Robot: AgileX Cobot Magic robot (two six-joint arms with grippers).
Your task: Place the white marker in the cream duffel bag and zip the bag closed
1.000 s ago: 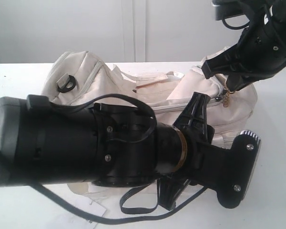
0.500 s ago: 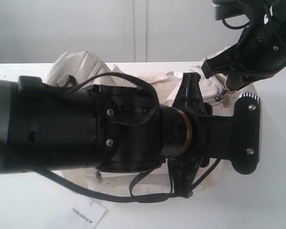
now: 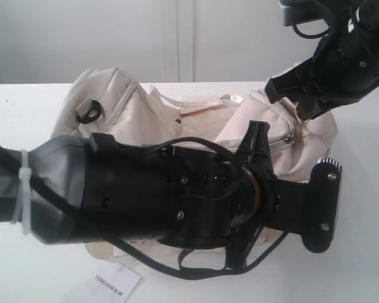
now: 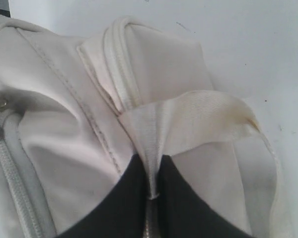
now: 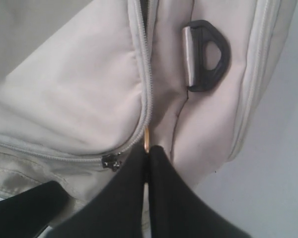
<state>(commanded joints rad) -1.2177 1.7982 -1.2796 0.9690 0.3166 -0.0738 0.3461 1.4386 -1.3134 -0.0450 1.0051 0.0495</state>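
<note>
The cream duffel bag [image 3: 136,110] lies across the white table, largely behind my left arm [image 3: 151,196]. In the left wrist view my left gripper [image 4: 151,164] is shut on a cream fabric strap [image 4: 188,119] at the bag's end. At the bag's right end my right gripper [image 3: 305,115] is shut on the gold ring zipper pull [image 3: 298,131]. In the right wrist view that right gripper [image 5: 148,148] pinches the gold pull [image 5: 146,136] at the end of the zipper line [image 5: 145,64]. The white marker is out of view.
A white paper tag printed TONLION [image 3: 115,284] lies by the table's front edge. A black D-ring [image 3: 88,112] sits on the bag's left end, another D-ring [image 5: 208,54] beside the right gripper. A thin black cable [image 3: 202,273] hangs under the left arm.
My left arm shifted its pose while its gripper stayed in place, baring more of the bag's top. The right gripper stayed on the zipper pull.
</note>
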